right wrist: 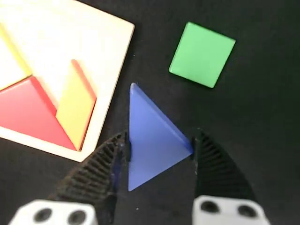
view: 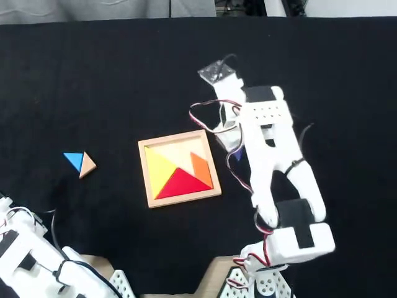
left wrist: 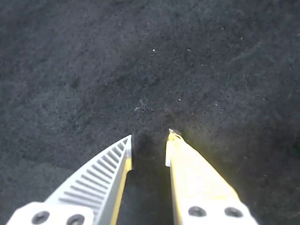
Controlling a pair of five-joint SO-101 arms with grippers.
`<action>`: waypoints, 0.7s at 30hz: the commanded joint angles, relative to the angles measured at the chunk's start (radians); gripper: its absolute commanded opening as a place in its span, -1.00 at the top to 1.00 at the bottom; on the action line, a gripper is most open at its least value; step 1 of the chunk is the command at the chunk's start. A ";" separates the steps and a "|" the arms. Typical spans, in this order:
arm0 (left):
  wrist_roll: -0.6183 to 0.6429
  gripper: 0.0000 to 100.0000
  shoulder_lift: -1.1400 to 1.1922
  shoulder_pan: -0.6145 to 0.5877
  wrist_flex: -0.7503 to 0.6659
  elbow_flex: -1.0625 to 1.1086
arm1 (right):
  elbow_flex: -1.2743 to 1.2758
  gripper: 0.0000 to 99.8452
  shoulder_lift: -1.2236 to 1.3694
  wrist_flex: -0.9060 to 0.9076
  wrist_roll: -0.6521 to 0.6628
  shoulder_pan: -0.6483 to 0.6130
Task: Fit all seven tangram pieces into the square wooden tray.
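**A:** Position of the blue triangular wooden piece [right wrist: 150,136]?

**B:** Above the tabletop just outside the edge of the square wooden tray [right wrist: 84,37], pinched by the right hand [right wrist: 160,140]. Bare tray floor lies just across that edge.

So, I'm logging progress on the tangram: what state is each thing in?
wooden tray: partly filled
yellow triangle: in tray
red triangle: in tray
orange parallelogram: in tray
dark blue triangle: outside tray, gripped
green square: loose
light blue triangle: loose
tan triangle: loose
right tool: shut on dark blue triangle
left tool: open, empty
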 commanded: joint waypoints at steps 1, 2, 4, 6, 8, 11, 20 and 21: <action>-0.008 0.74 -0.014 0.012 -0.011 -0.004 | -0.094 0.67 -0.081 0.049 0.014 -0.017; -0.006 0.74 -0.014 0.012 -0.008 -0.004 | -0.108 0.67 -0.088 0.058 0.014 -0.017; -0.006 0.74 -0.015 0.012 0.044 -0.007 | -0.134 0.67 -0.094 0.072 0.014 -0.017; -0.006 0.74 -0.015 0.012 0.120 -0.022 | -0.157 0.67 -0.094 0.083 0.014 -0.017; -0.006 0.74 -0.015 0.012 0.195 -0.050 | -0.171 0.67 -0.090 0.084 0.015 -0.017; -0.003 0.75 -0.015 0.016 0.339 -0.134 | -0.177 0.67 -0.087 0.077 0.020 -0.020; 0.000 0.75 -0.015 0.344 0.427 -0.148 | -0.174 0.67 -0.085 0.018 0.265 -0.176; -0.006 0.75 -0.015 0.360 0.414 -0.134 | -0.174 0.67 -0.085 0.009 0.288 -0.190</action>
